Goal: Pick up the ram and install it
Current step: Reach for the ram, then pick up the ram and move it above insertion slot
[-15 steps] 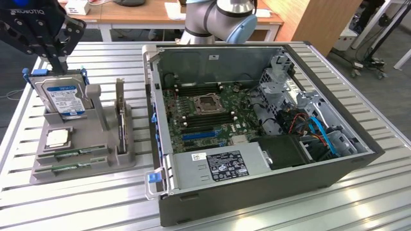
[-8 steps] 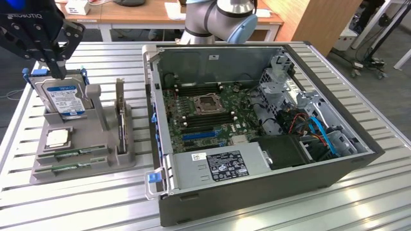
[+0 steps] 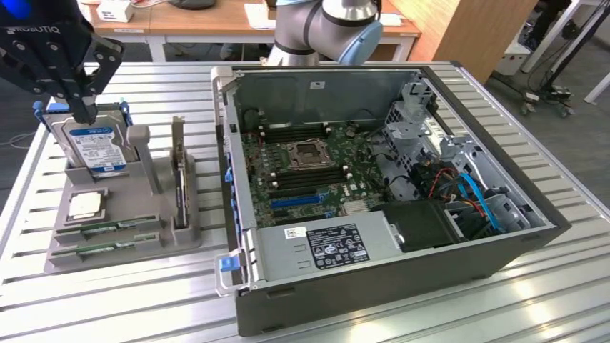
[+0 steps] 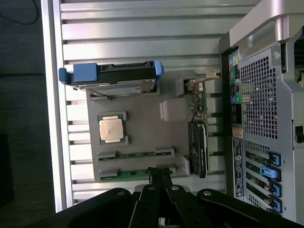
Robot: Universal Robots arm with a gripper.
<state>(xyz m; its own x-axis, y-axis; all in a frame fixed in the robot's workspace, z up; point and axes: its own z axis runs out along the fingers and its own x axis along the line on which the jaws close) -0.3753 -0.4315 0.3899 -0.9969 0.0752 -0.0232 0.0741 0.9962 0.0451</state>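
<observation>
Though the fingers (image 3: pixel 82 107) are pressed shut, they grip nothing and hang over the grey holder (image 3: pixel 153 246) near the edge of the worktop (image 3: pixel 24 214) on the exterior view's left. The ram (image 3: pixel 107 229) lies flat in a slot of that holder, just beside a second stick (image 3: pixel 100 249) like it, and apart from the open computer case (image 3: pixel 381 275).

The gripper (image 4: pixel 159 172), jaws together, hangs with its tips over the nearer ram (image 4: pixel 126 174) in the grey tray (image 4: pixel 142 109). Beside it lie the other ram (image 4: pixel 135 154), a processor (image 4: pixel 113 129) and a hard drive (image 4: pixel 114 81). A card (image 4: pixel 198 149) stands on the tray's side toward the case (image 4: pixel 266 95), on the slatted surface (image 4: pixel 142 38).
</observation>
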